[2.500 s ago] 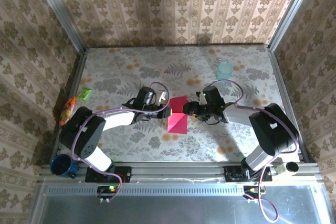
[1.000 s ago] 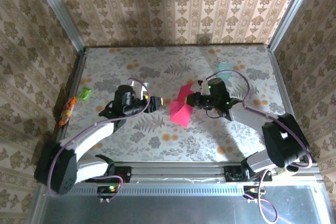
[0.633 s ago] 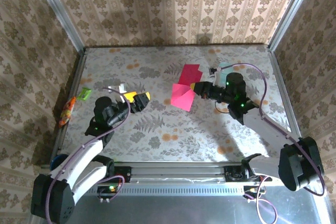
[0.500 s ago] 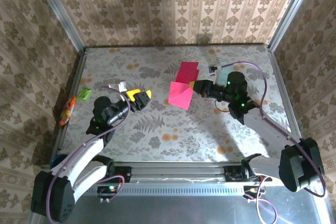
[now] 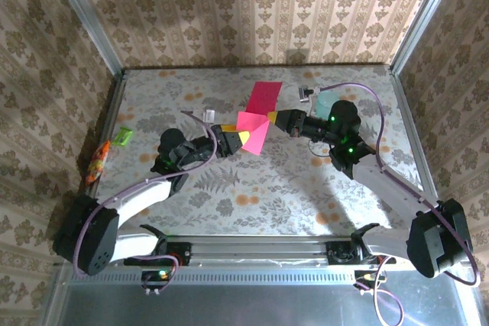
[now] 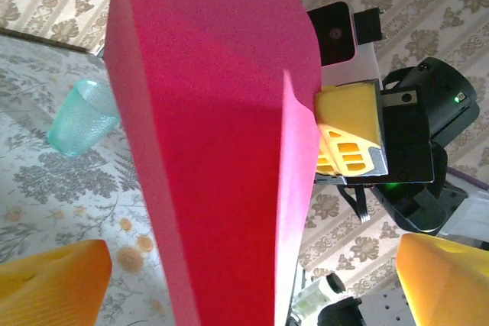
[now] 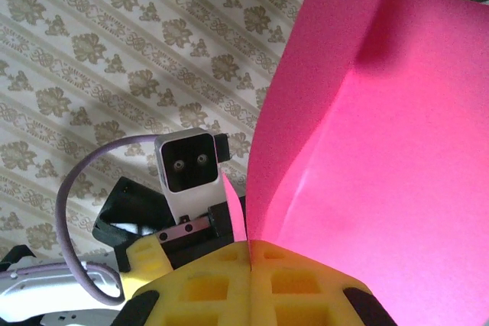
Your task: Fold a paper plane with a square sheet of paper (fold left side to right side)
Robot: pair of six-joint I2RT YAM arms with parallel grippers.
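Note:
The magenta square sheet of paper (image 5: 256, 112) hangs in the air above the middle of the table, bent along a crease into two flaps. My right gripper (image 5: 273, 119) is shut on its right edge; in the right wrist view the yellow pads (image 7: 221, 288) pinch the paper (image 7: 367, 150) at the right gripper (image 7: 250, 253). My left gripper (image 5: 237, 135) stands open at the sheet's lower left corner. In the left wrist view the paper (image 6: 214, 150) runs between the spread orange fingers (image 6: 53, 276) of the left gripper (image 6: 248, 274), which do not touch it.
A pale teal cup (image 5: 327, 102) stands at the back right, behind the right arm, and shows as the cup (image 6: 82, 116) beside the paper. A green packet (image 5: 122, 137) and an orange packet (image 5: 97, 159) lie at the table's left edge. Walls close three sides.
The right gripper carried the paper up and toward the back. The left arm swung away to the left, opened, then came back so its open fingers straddle the sheet's lower corner.

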